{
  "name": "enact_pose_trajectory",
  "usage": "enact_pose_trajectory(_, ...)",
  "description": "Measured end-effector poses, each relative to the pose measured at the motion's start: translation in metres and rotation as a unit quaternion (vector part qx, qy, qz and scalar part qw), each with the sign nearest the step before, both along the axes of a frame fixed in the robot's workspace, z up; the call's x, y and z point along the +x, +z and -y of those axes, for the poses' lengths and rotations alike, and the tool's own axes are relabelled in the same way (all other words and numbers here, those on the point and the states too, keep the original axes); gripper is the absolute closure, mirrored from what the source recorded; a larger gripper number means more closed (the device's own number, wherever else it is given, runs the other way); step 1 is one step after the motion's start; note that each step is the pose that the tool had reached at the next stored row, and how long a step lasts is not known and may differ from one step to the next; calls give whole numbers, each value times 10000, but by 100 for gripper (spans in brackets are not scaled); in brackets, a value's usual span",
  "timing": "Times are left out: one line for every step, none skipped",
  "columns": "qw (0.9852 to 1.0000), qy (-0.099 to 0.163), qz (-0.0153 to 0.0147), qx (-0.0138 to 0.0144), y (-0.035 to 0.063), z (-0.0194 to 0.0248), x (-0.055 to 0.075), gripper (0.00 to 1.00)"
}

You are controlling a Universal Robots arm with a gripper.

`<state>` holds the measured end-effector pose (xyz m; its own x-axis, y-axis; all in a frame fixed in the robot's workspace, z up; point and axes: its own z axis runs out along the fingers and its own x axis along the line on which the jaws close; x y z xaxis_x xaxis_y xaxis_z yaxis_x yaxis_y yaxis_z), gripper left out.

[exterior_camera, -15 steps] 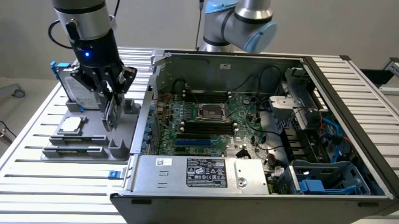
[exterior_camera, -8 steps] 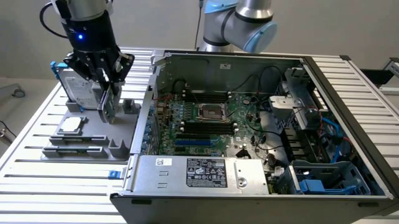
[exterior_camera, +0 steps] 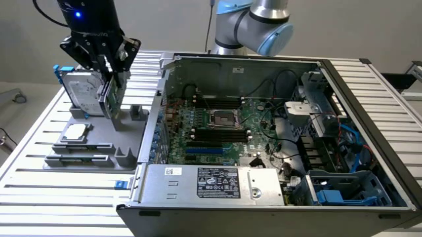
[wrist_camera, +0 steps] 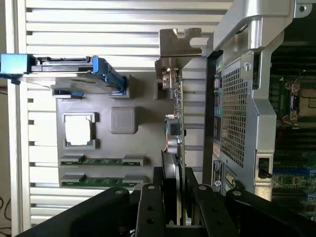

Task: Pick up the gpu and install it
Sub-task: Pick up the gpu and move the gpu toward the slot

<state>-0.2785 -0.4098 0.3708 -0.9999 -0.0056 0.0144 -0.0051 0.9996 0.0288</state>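
The gpu (exterior_camera: 113,96) stands on edge at the far end of the grey holder (exterior_camera: 99,150), just beside the hard drive (exterior_camera: 82,91) and on the side of it nearer the open case (exterior_camera: 264,210). The gripper (exterior_camera: 108,69) comes at it straight from above, so the card lies directly under the wrist and not off to one side. In the wrist view the gpu (wrist_camera: 178,128) shows edge-on as a thin line running out from the gripper (wrist_camera: 174,197), with a black finger on each face. The fingers (wrist_camera: 150,202) look closed onto its upper edge, so I take it as gripped. Whether its lower edge has cleared the holder (wrist_camera: 103,143) I cannot tell from here. Its long axis lies level and looks about parallel with the near wall of the case. The silver bracket (wrist_camera: 180,42) is at the end away from the fingers, toward the hard drive (wrist_camera: 69,69) rather than the memory sticks (wrist_camera: 101,161). The grip therefore sits toward the card's other end, not its middle. The flat faces stand upright, one turned to the hard drive and the other to the case. The case sits close by on the exterior view's right, with its board (exterior_camera: 218,123) lying open to the ceiling.
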Motion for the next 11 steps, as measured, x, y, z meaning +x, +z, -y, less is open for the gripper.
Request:
enact_pose_trajectory(10000, 0, 0, 0, 44, 0, 7, 72)
enact_pose_trajectory(10000, 0, 0, 0, 89, 0, 15, 72)
enact_pose_trajectory(10000, 0, 0, 0, 138, 0, 24, 72)
enact_pose_trajectory(10000, 0, 0, 0, 183, 1, 33, 72)
enact_pose_trajectory(10000, 0, 0, 0, 228, 1, 46, 72)
enact_pose_trajectory(10000, 0, 0, 0, 273, 1, 62, 72)
enact_pose_trajectory(10000, 0, 0, 0, 318, 2, 82, 72)
enact_pose_trajectory(10000, 0, -1, 0, 361, 2, 105, 72)
enact_pose_trajectory(10000, 0, -2, 0, 408, 3, 136, 72)
enact_pose_trajectory(10000, 0, -4, 0, 457, 5, 177, 72)
enact_pose_trajectory(10000, 0, -8, 0, 502, 7, 222, 72)
